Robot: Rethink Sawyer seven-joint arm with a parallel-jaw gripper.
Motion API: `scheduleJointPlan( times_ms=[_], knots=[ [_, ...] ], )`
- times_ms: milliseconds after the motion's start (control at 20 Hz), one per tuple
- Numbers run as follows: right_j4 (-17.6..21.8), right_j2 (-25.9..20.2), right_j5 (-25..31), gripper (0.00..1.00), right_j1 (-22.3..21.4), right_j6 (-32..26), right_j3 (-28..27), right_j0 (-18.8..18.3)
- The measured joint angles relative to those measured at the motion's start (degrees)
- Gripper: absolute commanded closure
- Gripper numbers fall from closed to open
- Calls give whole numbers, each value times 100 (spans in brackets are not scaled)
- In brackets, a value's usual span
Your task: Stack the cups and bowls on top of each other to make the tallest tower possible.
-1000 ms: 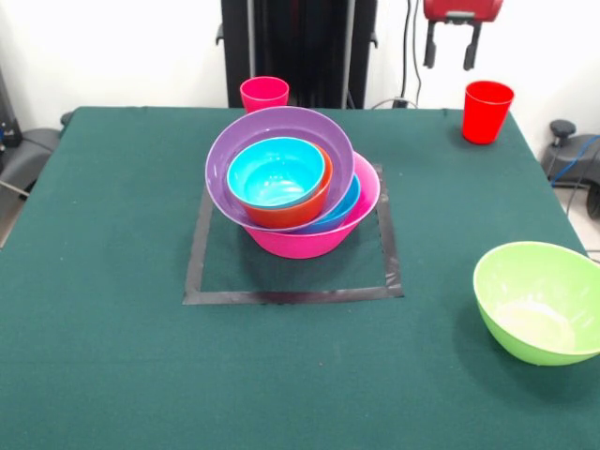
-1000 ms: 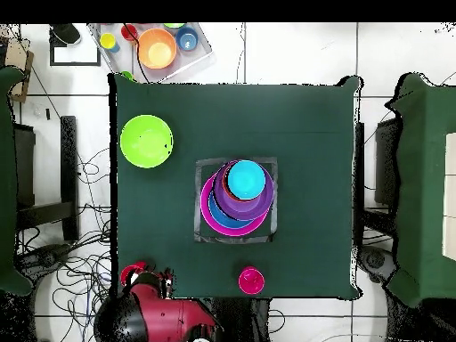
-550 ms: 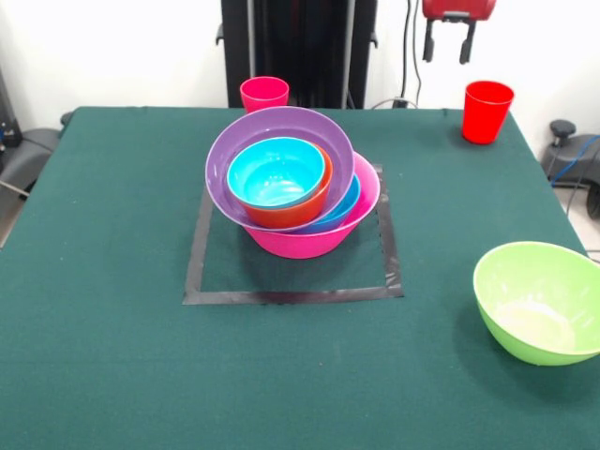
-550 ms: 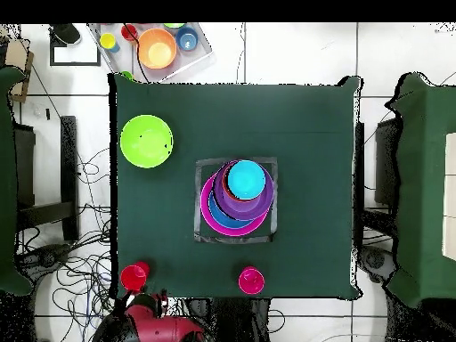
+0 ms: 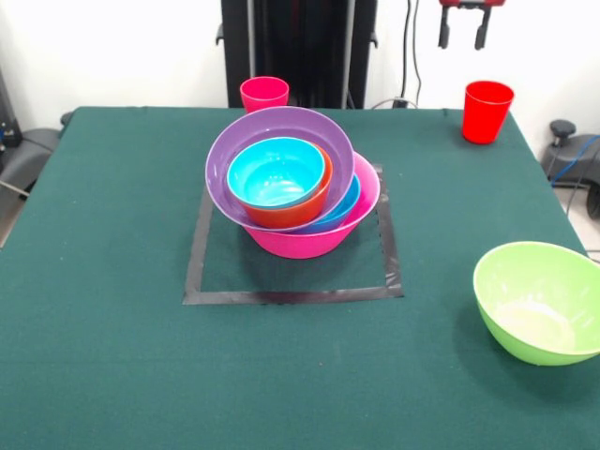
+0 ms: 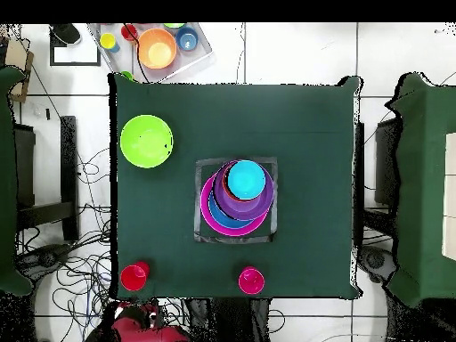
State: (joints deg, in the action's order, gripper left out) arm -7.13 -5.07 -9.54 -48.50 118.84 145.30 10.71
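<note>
White wall (image 5: 112,47), tiled floor (image 6: 294,53), green table (image 5: 94,356)

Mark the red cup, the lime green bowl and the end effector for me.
red cup (image 5: 487,111), front view, on its outer wall.
lime green bowl (image 5: 539,300), front view, on its inner surface.
end effector (image 5: 464,34), front view, midway between its two fingertips.

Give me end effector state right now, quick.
End effector: open, holding nothing, raised at the top edge above the red cup.
</note>
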Motion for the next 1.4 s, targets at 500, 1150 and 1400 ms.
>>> scheduleJointPlan(
  times_ms=[500, 1150, 1400],
  knots=[
    [-5, -9, -321, 0, 859, 165, -96, 171],
    [-9, -2, -823, 0, 1728, 165, -262, 342],
    [-41, -2, -809, 0, 1656, 165, -262, 437]
  ],
)
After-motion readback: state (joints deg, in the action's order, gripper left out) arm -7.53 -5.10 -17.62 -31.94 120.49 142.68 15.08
